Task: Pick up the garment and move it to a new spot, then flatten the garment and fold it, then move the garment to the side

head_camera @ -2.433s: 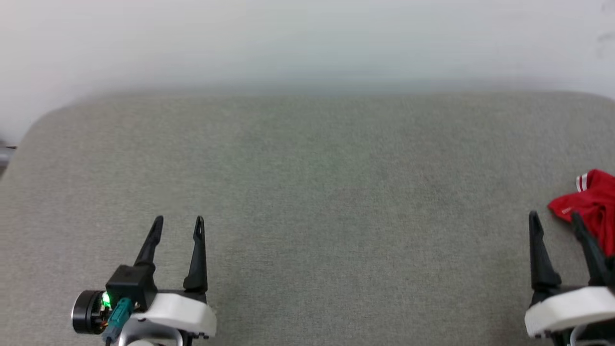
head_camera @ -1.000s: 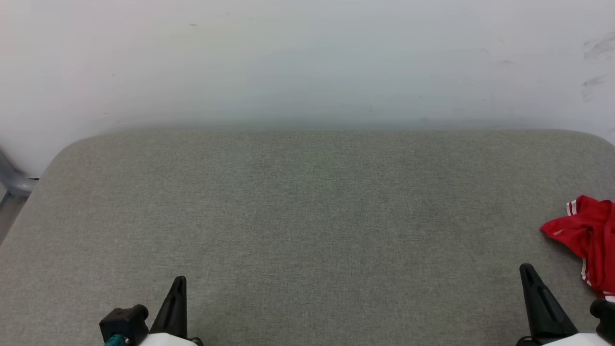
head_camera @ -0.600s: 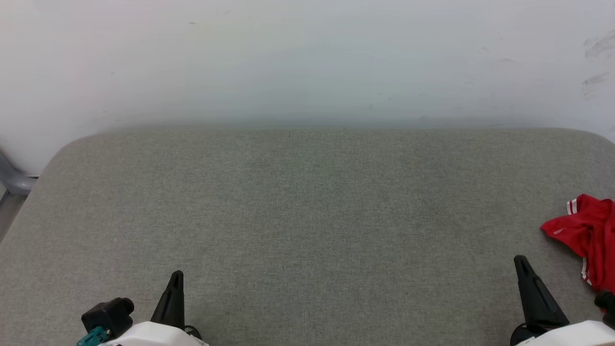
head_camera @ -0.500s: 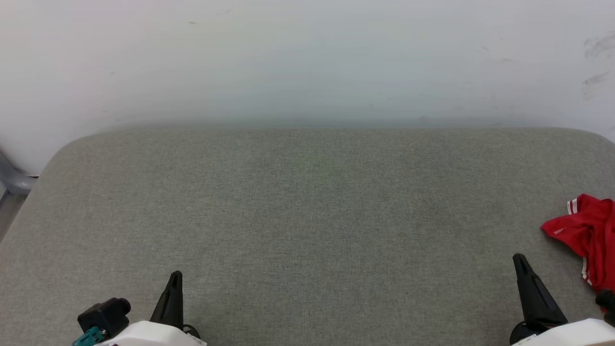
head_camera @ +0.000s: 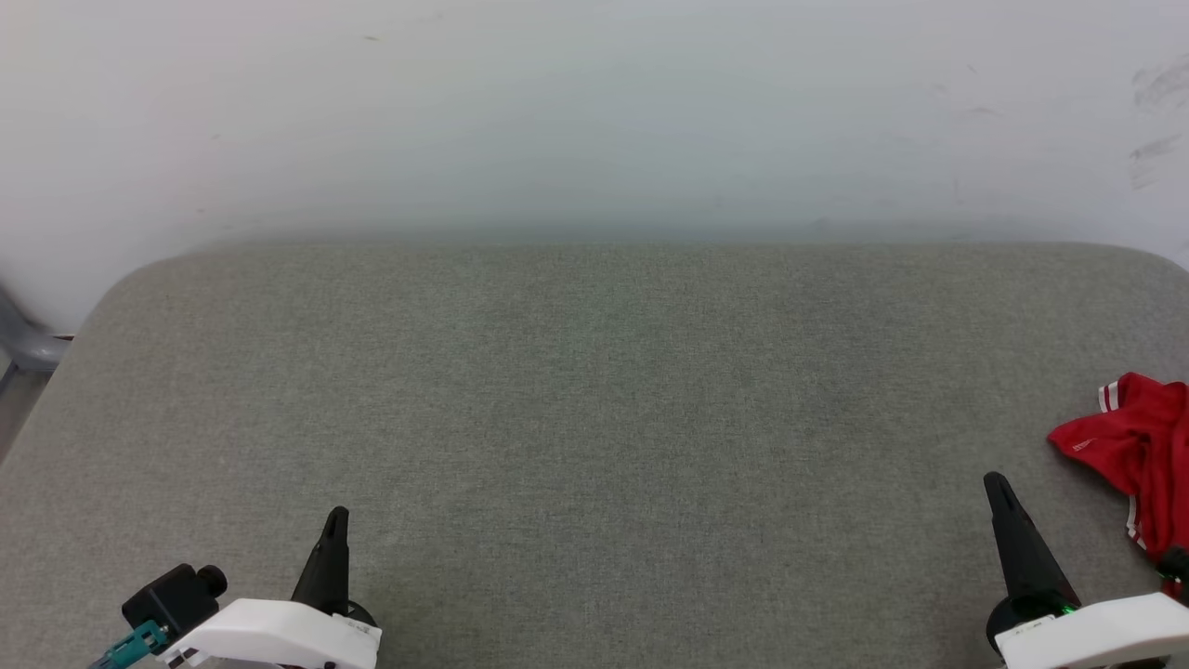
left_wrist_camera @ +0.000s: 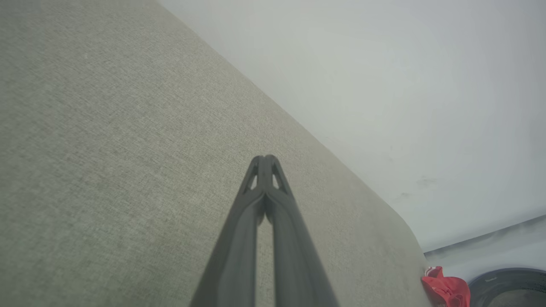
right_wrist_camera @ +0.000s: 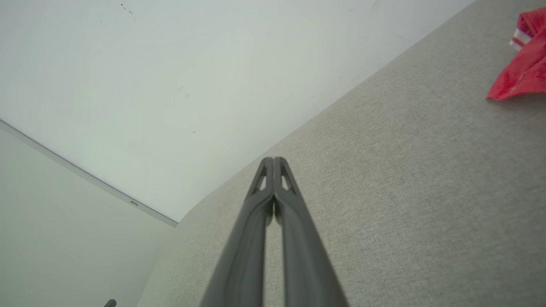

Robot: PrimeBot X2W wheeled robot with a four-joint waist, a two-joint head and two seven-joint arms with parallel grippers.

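Head view: crumpled red garment (head_camera: 1131, 448) on woven grey pad (head_camera: 594, 390); left gripper (head_camera: 335, 520) and right gripper (head_camera: 997, 487) (tapered, empty) pinched closed.

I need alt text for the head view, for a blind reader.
A crumpled red garment lies at the right edge of a grey fabric surface. The left gripper and right gripper, both shut, rise from the bottom.

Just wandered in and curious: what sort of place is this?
Probably a bare test room for cloth handling: a grey fabric-covered surface against a plain white wall, one crumpled red garment lying on it.
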